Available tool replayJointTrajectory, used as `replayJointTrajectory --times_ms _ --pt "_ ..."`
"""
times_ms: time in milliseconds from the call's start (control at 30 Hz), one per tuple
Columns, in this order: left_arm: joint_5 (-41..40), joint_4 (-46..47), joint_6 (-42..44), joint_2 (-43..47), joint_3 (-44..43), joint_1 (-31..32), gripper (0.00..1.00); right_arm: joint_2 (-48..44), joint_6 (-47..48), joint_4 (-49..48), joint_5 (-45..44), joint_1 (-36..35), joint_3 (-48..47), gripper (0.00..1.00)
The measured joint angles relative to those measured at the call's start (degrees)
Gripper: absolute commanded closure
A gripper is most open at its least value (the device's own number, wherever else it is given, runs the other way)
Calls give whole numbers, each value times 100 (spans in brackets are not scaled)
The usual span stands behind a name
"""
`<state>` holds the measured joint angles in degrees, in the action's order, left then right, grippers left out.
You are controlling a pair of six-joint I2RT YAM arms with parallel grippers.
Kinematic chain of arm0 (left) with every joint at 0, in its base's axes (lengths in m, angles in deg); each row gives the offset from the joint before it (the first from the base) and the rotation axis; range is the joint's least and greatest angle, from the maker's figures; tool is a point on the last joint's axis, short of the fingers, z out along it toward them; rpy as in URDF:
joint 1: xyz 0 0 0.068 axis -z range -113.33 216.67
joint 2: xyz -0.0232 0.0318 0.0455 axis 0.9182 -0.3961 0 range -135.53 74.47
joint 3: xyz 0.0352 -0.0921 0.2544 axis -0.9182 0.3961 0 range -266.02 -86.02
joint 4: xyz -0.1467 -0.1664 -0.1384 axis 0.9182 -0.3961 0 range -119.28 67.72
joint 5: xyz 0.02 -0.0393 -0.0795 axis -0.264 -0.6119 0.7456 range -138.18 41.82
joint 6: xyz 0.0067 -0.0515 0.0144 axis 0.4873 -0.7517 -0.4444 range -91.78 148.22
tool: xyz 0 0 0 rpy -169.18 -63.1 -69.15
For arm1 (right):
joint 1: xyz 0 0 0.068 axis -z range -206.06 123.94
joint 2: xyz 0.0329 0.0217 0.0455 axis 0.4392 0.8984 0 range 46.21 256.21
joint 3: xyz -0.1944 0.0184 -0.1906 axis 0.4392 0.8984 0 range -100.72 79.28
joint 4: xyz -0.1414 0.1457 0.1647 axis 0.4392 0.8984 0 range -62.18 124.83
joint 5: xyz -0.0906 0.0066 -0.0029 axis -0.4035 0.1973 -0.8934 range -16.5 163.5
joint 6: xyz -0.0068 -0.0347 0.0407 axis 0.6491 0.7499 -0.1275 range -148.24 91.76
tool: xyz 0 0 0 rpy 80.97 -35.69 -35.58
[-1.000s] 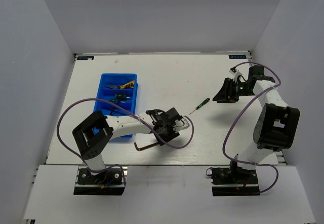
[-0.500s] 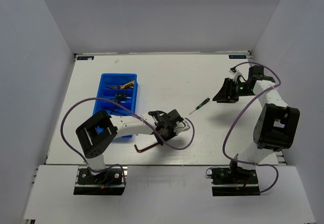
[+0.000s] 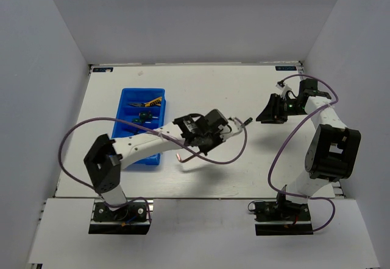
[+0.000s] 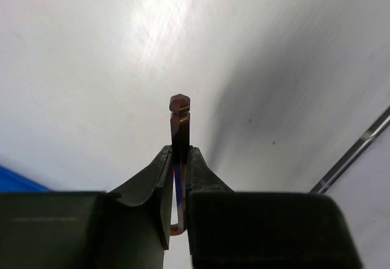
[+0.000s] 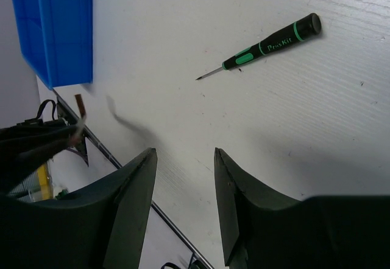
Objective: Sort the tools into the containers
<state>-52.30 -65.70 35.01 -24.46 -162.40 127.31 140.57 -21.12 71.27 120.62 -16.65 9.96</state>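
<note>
While aloft, hex key (image 4: 180,120) inside pincer (image 4: 179,157)

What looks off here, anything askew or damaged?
Nothing damaged or spilled. The hex key is clamped in the left gripper, held off the table. One green-handled screwdriver lies loose on the table, outside the blue bin, not yet sorted.
</note>
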Motion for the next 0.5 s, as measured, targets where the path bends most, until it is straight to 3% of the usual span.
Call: replayJointTrajectory --times_ms 200,333,500 --pt "-546 -4 302 813 -962 -57 100 0 2 0 0 0 0 51" --pt "-1202 238 581 1399 -520 -354 100 0 0 2 4 0 0 51" --pt "-1976 938 879 2094 442 -1187 100 0 0 4 22 2 0 51"
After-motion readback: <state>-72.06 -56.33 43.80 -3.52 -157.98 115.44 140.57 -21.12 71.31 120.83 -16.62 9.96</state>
